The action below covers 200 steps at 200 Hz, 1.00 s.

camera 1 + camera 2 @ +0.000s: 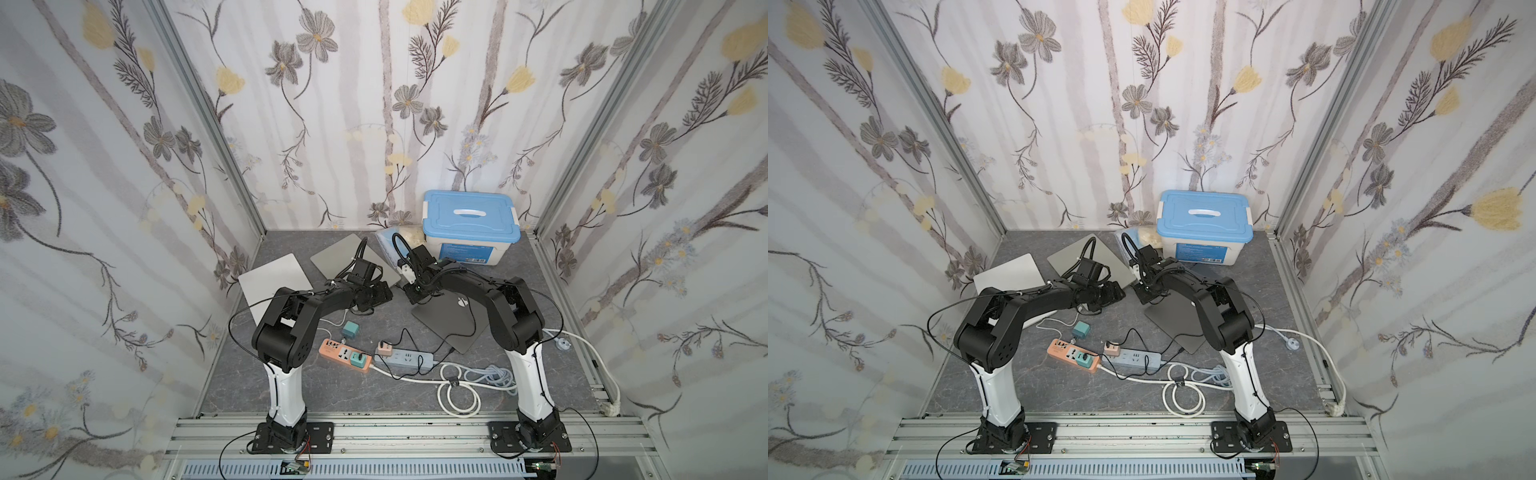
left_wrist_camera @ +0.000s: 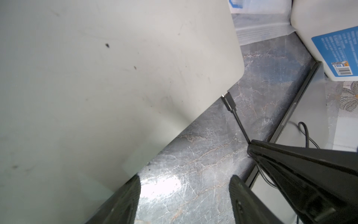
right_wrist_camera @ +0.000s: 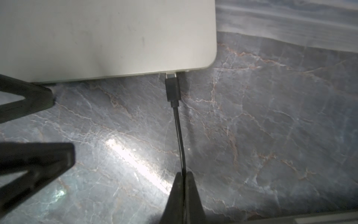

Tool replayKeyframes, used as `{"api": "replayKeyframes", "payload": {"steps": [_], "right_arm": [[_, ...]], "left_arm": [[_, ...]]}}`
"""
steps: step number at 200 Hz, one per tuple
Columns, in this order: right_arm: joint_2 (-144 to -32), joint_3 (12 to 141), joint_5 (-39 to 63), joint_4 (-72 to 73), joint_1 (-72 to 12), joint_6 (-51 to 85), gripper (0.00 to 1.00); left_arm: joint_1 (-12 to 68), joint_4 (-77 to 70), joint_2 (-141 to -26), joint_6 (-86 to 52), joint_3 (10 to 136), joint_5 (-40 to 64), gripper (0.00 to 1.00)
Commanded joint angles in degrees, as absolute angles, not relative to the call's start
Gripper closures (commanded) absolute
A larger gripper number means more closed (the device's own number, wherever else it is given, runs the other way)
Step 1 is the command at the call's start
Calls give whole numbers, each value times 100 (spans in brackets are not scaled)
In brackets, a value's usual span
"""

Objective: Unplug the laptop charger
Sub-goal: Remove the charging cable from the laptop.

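Right gripper [image 3: 183, 176] clenched on the black charger cable [image 3: 179, 135] a little down from the USB-C plug [image 3: 172, 87], which sits in the silver laptop's [image 3: 106, 38] edge port, likely for a straight pull-out; left gripper [image 2: 185, 181] released, spread wide beside the laptop, probably to brace it.

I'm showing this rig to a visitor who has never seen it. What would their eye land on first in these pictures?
Most striking, in the right wrist view, is the right gripper pinching the black charger cable just short of its plug at the edge of the silver laptop. The left gripper stands open at that laptop's edge. A blue-lidded box brightens the back right of the table.
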<state>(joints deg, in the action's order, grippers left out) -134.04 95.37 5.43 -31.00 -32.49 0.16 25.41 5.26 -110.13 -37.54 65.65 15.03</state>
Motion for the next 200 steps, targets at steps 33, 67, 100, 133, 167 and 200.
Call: {"api": "replayKeyframes", "payload": {"steps": [33, 67, 100, 133, 167, 200], "right_arm": [[-13074, 9220, 412, -3014, -3227, -39, 100], [-13072, 9203, 453, -3051, -3209, -66, 100], [-13045, 9215, 502, -3032, -3214, -69, 99], [-12911, 9271, 554, -3041, -3203, -86, 83], [-12720, 9231, 575, -3063, -3208, -98, 73], [-12118, 8838, 880, -2875, -3276, -88, 54]], "left_arm": [[2531, 879, -11032, -3779, 6521, 1233, 24], [2527, 1047, -10993, -3636, 6581, 1110, 24], [2531, 1255, -10869, -3485, 6748, 1098, 24], [2531, 1487, -10801, -3332, 6983, 1277, 24], [2531, 1563, -10592, -3308, 6997, 1493, 24], [2510, 1845, -9988, -3196, 6760, 1346, 24]]}}
